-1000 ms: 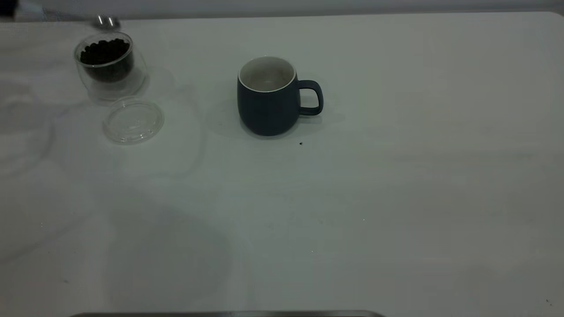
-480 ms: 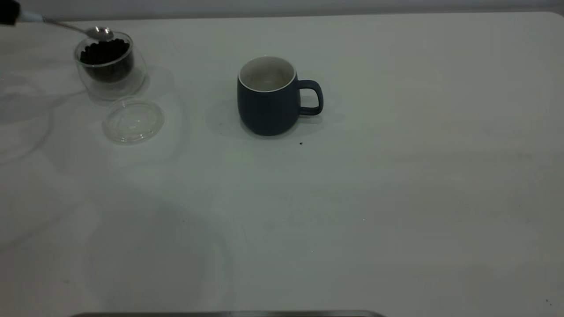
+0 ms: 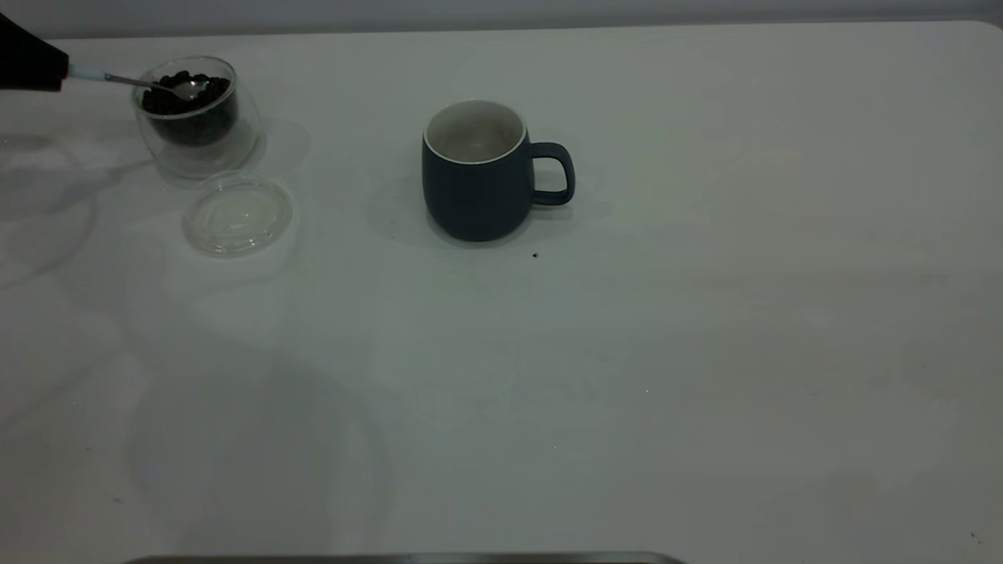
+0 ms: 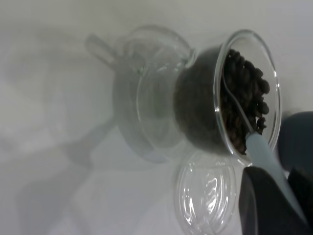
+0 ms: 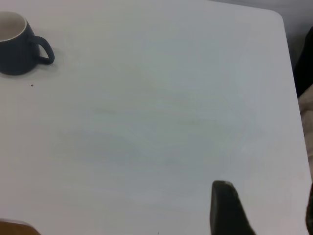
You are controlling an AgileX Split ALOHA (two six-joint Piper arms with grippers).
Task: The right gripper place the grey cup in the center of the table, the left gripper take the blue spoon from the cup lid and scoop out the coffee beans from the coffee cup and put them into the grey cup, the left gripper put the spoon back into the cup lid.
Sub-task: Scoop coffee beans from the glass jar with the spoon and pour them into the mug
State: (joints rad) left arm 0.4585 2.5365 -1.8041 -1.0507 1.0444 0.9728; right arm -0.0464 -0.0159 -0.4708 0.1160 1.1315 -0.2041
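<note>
Glass is my landmark: the clear coffee cup stands toward the far left of the worktop, and I place everything from it. I have the left hand just to its left, clamped on the pale handle of the blue spoon, whose metal bowl reaches over the rim and sits down among the coffee beans. My wrist camera shows the same: spoon buried in the beans, its handle pinched in the dark fingers. So I judge I am in the scooping step, with the mug already set out and nothing yet carried across. The grey cup stands well to the right of the glass cup, upright, handle pointing away from it, and its pale inside looks bare of beans. Next I need to turn the bowl under a few beans, lift it level over the glass rim, and carry it right to the mug's mouth without tilting. The cup lid lies flat just in front of the glass cup, free of anything, waiting for the spoon. Nothing stands in the path between the two cups. A single dark speck lies beside the mug. The right hand hangs well off to the right of the mug; its fingers are apart.
</note>
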